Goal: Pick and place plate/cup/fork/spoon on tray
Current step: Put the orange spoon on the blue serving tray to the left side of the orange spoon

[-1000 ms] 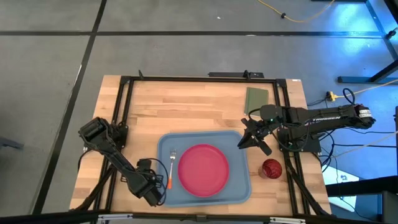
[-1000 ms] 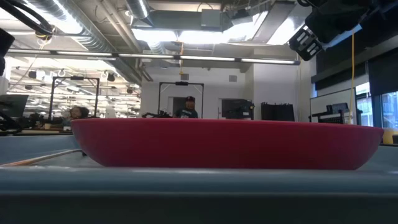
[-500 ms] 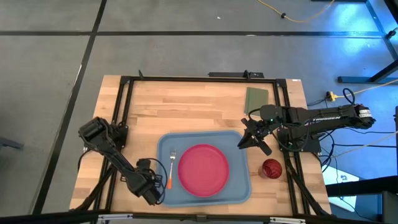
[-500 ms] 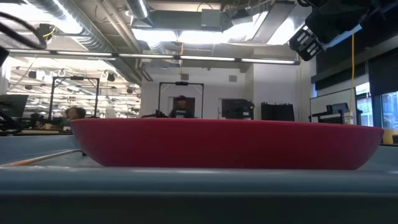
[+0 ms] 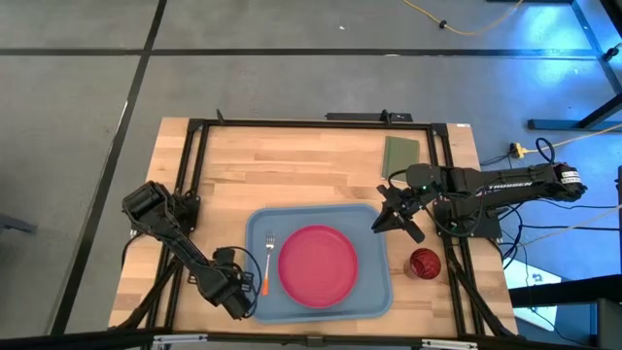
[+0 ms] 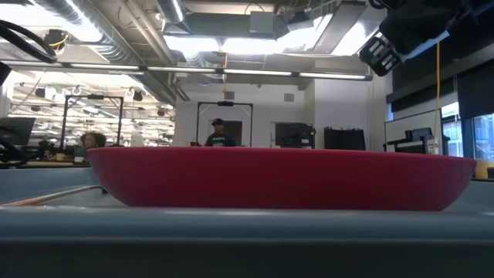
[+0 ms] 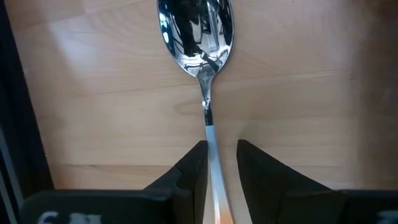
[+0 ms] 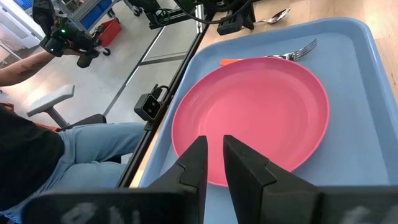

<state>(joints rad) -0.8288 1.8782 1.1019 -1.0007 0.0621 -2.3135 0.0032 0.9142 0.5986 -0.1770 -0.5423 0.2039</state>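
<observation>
the left gripper (image 7: 213,171) sits low at the table's front left, just off the left edge of the large light blue rectangular plastic tray (image 5: 374,292), and its two dark fingers (image 7: 189,171) have the handle of the small silver spoon with a rounded bowl (image 7: 198,34) running between them, pinched or very nearly so; the bowl lies flat on the bare wooden tabletop (image 7: 99,87), pointing away from the wrist. the step in hand looks like the spoon pick. to do it well, the grip should be fully firm on the thin handle before lifting, then the rise should be straight up so the bowl clears the tray's raised rim instead of catching on it, with the set-down on bare blue floor

the small silver fork with tines and an orange handle tip (image 5: 267,261) already lies in the tray's left part, just beside the flat round pink-red plastic plate (image 5: 318,264) at the tray's middle, so the free strip there is narrow; laying the spoon parallel to the fork would avoid knocking it or riding up on the plate edge

the right gripper (image 8: 213,163) hovers above the tray's right rear corner, fingers close together and holding nothing. the small dark red round cup (image 5: 424,262) stands on the table outside the tray, near its right edge, not yet placed
</observation>
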